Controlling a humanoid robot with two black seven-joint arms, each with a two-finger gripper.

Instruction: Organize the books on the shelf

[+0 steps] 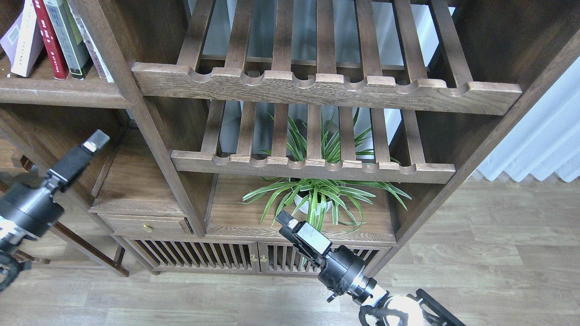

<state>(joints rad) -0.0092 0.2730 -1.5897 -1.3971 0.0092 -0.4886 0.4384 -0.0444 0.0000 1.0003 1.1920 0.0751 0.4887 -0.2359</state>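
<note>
head view: the left gripper [95, 141] hangs in open air at the left, its dark body pointing up and to the right, tip seen nearly end-on, so i cannot tell whether its fingers are apart or together. nothing is in it. well above it and a little to its left, the books stand in a row on the shelf [59, 93], a solid dark-brown board with a rounded front edge at the top left corner. the pale lavender-white book [22, 43] is at the left end of the row, leaning right; the thick red book [50, 43] is pressed against it, then the green-and-grey book [68, 40] edged in black. a thin white-pink-spined book [95, 54] leans at the right end of the row, against the upright post.

the right gripper [285, 222] rises from the bottom centre, pointing up and left, also end-on and dark; i cannot tell how its fingers stand, and it carries nothing. just beyond its tip, slightly to the right, a spider plant [317, 190] in a white pot sits on the lower cabinet top. above the right gripper two slatted racks [317, 88] with scalloped front rails span the middle bay. left of the right gripper, below the left one, is a small drawer [145, 224] with a brass knob. the books are far up and left of the right gripper.
</note>
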